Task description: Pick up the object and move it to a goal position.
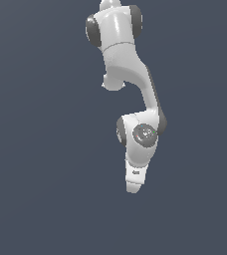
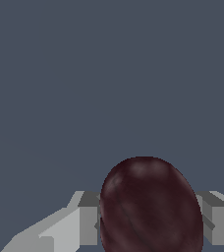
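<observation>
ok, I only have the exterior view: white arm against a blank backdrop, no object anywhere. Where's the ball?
Observer: The wrist view has it. The dark maroon-red mottled ball sits between the jaws.
Operator: Gripped or just straddled?
Observer: The jaws stand against both its sides with no gap showing, so it looks gripped.
Operator: Any goal marker there?
Observer: None in the wrist view; beyond the ball there is only plain grey-blue background.
</observation>
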{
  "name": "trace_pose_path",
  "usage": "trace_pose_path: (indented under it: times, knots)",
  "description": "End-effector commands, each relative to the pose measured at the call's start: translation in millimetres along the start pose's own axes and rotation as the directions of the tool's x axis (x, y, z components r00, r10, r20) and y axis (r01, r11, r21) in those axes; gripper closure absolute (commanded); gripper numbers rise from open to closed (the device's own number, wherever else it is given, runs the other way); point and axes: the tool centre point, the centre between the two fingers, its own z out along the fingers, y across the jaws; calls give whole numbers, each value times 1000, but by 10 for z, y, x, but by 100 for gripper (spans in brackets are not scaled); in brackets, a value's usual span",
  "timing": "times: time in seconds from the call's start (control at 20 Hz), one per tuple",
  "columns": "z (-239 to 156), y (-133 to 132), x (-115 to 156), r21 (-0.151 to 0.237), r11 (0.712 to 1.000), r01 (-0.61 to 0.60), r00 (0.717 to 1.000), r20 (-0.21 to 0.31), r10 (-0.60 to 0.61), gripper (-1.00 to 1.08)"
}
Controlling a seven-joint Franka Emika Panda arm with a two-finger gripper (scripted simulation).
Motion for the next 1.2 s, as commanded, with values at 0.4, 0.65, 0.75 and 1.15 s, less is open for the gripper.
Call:
trace_pose_path:
  times: [0.4,0.65,0.75,1.15]
  knots:
    - [-26,18,-72,0,1000,0,1000,0,0,108]
    - [-124,89,-361,0,1000,0,1000,0,0,108]
    - [-184,133,-536,0,1000,0,1000,0,0,108]
    - [-488,362,-1419,0,1000,0,1000,0,0,108]
